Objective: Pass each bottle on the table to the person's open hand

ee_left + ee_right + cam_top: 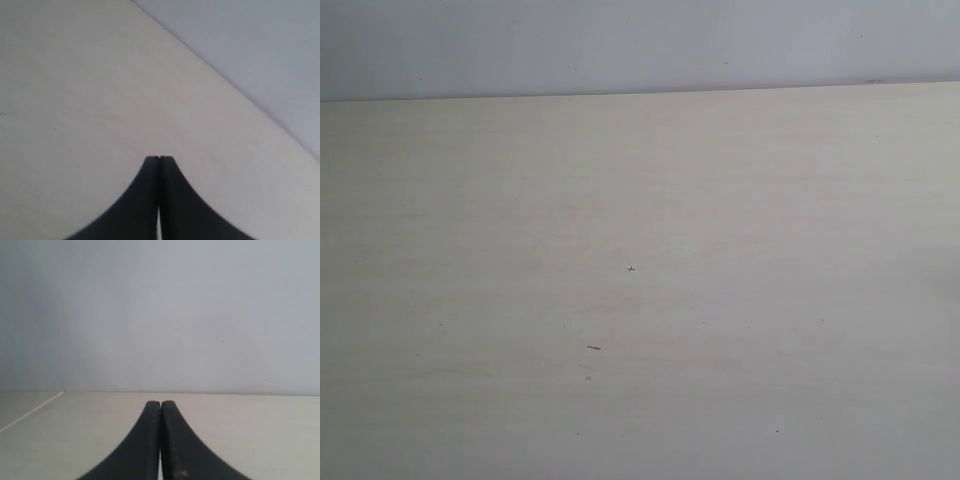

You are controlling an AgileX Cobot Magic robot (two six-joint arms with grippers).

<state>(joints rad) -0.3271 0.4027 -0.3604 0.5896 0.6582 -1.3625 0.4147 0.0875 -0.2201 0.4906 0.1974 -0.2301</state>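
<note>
Table (740, 200) is filling almost the whole exterior view, pale apart from a few dark specks (593, 348), with a grey wall (640, 40) running behind its far edge. No bottles and no person's open hand are showing here, and neither arm is reaching into this picture. Left wrist view is looking down over the left gripper (159, 158), whose black jaws are pressing together on nothing above the cream surface (on the move, though nothing is lying within reach). Right wrist view is showing the right gripper (160, 402) likewise closed and empty, pointing level toward the wall, apparently idle because no bottle is appearing in any view.
</note>
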